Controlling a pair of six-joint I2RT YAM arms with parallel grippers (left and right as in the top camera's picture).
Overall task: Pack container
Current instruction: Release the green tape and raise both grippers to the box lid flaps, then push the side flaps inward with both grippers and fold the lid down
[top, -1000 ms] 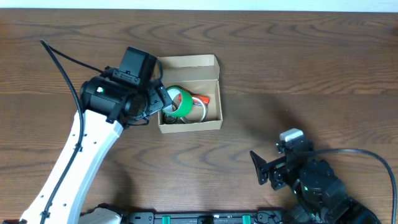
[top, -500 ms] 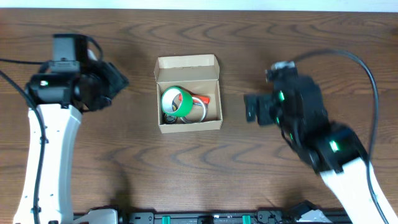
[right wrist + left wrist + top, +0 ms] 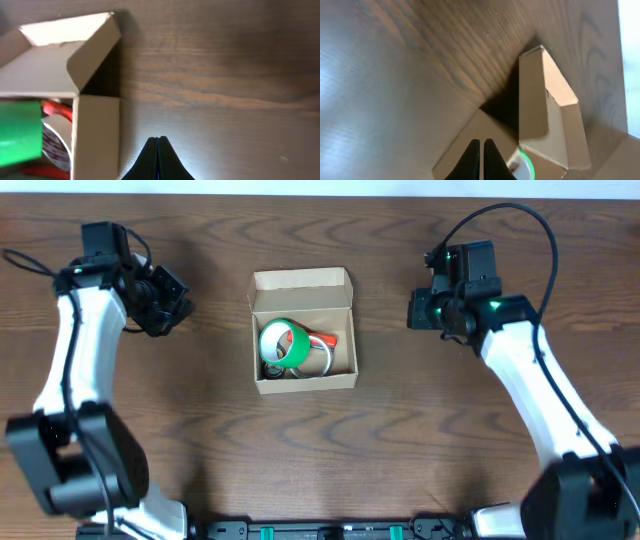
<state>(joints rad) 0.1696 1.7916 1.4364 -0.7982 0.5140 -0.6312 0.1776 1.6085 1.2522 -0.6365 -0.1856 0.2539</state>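
Two grippers are seen closed and empty, the left gripper (image 3: 178, 308) and the right gripper (image 3: 415, 311), each well apart from the container (image 3: 305, 382), which is placed mid-table (image 3: 400, 445) with its lid (image 3: 300, 280) open. Its thin cardboard is judged light and easily crushed, so the lid is best taken gently at its free edge.

Right gripper (image 3: 157, 139) sits low centre, fingers pressed together, nothing between them, over bare wood table (image 3: 225, 75). The container (image 3: 97, 135) is off to its left, near but not touching, open on top. Its side flap (image 3: 92, 52) stands up, with the lid panel lit behind it. Inside: green tape roll (image 3: 17, 131), a white roll with red print (image 3: 54, 145) beside it, and a red item (image 3: 54, 109), partly hidden.
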